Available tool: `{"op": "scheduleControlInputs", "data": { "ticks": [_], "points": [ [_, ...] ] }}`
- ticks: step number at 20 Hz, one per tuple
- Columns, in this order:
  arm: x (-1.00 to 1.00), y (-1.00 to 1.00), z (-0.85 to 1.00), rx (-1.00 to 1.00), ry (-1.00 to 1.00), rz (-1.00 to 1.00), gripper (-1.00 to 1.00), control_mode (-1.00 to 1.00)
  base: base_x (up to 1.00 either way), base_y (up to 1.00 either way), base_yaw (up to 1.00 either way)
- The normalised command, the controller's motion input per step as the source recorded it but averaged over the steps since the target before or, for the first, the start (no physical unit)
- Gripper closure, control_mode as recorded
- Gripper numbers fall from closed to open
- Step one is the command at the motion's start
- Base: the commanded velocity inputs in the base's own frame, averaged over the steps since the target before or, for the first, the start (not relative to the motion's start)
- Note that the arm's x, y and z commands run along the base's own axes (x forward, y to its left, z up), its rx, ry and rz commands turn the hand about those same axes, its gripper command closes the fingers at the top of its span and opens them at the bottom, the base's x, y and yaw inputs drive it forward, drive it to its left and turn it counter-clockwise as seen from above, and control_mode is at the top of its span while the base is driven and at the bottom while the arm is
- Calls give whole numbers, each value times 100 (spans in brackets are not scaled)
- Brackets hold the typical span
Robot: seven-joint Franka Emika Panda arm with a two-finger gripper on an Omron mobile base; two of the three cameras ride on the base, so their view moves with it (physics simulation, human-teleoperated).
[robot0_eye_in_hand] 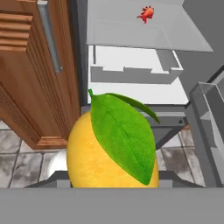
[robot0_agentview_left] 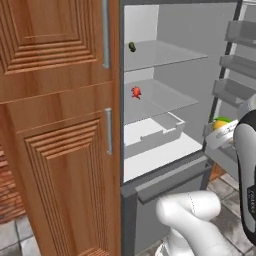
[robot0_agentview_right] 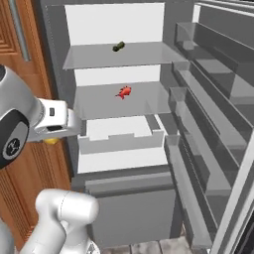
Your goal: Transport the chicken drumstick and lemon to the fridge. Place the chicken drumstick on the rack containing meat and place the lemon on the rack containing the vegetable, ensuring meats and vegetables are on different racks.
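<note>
Lemon (robot0_eye_in_hand: 109,153): clamped in the gripper (robot0_eye_in_hand: 111,186), green leaf facing the hand camera, held in front of the open fridge (robot0_agentview_left: 165,172), below shelf level.
Gripper: closed on the lemon, hanging just outside the fridge opening, beside the wooden cabinet (robot0_agentview_left: 55,125).
Upper rack (robot0_agentview_right: 124,54): carries the dark green vegetable (robot0_agentview_right: 118,47), near the back.
Lower rack (robot0_agentview_right: 99,101): carries the red meat chunk (robot0_agentview_right: 124,92).
Drawer (robot0_agentview_right: 121,136): white, under the lower rack.

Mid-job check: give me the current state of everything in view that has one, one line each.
fridge: door open, interior exposed.
lemon: held in the gripper, outside the fridge.
gripper: shut on the lemon.
meats: lying on the lower shelf.
vegetables: lying on the upper shelf.
wooden cabinet: doors shut.
</note>
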Motion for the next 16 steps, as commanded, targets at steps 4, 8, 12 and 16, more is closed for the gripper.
{"op": "scheduleControlInputs", "data": {
  "ticks": [4, 8, 12, 16],
  "points": [
    [0, 0, 0, 0, 0, 0, 100, 100, 13, -28, -10],
    [0, 0, 0, 0, 0, 0, 100, 100, 0, 15, -23],
    [0, 0, 0, 0, 0, 0, 100, 100, 4, 22, -21],
    [0, 0, 0, 0, 0, 0, 100, 100, 88, -8, -9]
  ]
}}
